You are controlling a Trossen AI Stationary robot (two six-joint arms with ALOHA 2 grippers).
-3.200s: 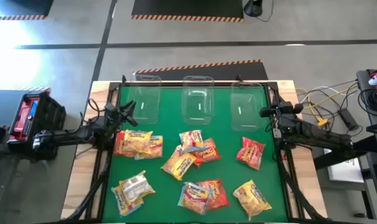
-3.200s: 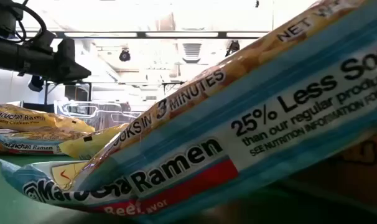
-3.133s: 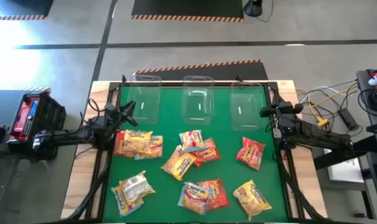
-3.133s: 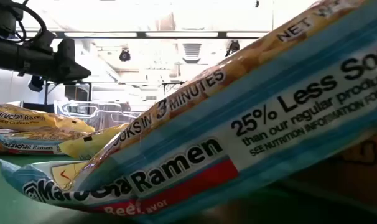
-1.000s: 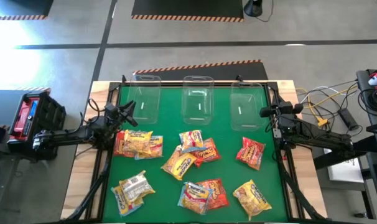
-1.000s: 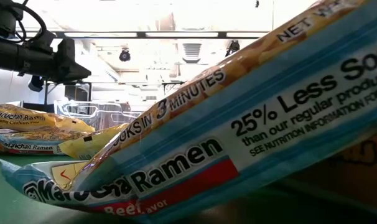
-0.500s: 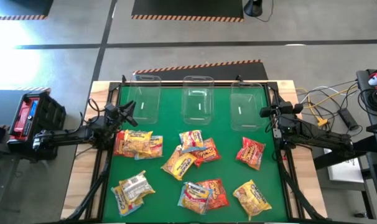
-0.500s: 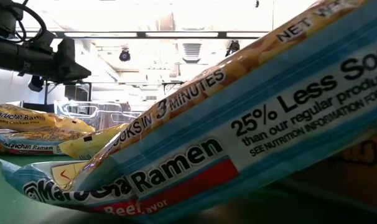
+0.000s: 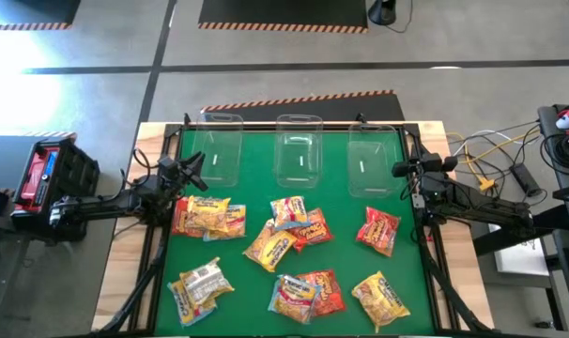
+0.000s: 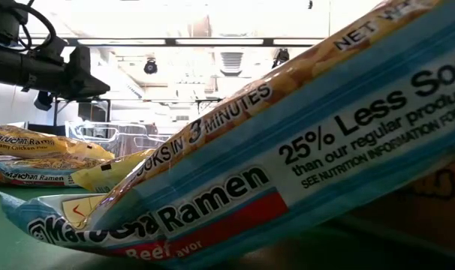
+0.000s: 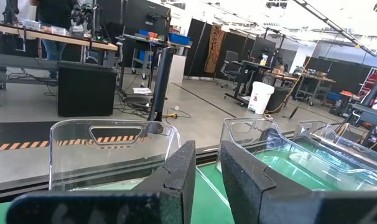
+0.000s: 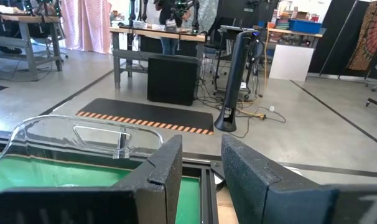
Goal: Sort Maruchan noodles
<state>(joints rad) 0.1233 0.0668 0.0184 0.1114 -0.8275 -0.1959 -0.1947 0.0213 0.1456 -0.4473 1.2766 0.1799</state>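
Note:
About a dozen Maruchan noodle packets lie flat and scattered on the green table mat (image 9: 350,272). Yellow-orange ones (image 9: 207,216) sit at the left, and a mixed heap (image 9: 289,230) fills the middle. A red one (image 9: 378,230) lies at the right, with more (image 9: 306,293) along the near edge. One pale blue-banded packet (image 10: 287,150) fills the low view. My left gripper (image 9: 192,169) (image 11: 207,155) hovers open at the table's left edge, above the left packets. My right gripper (image 9: 402,169) (image 12: 201,149) hovers open at the right edge. Neither touches a packet.
Three clear plastic bins stand in a row along the far edge: left (image 9: 217,150), middle (image 9: 299,150), right (image 9: 371,160). A black frame rail (image 9: 294,125) bounds the mat. Bare mat lies between the bins and the packets. Cables (image 9: 491,155) lie off the table's right side.

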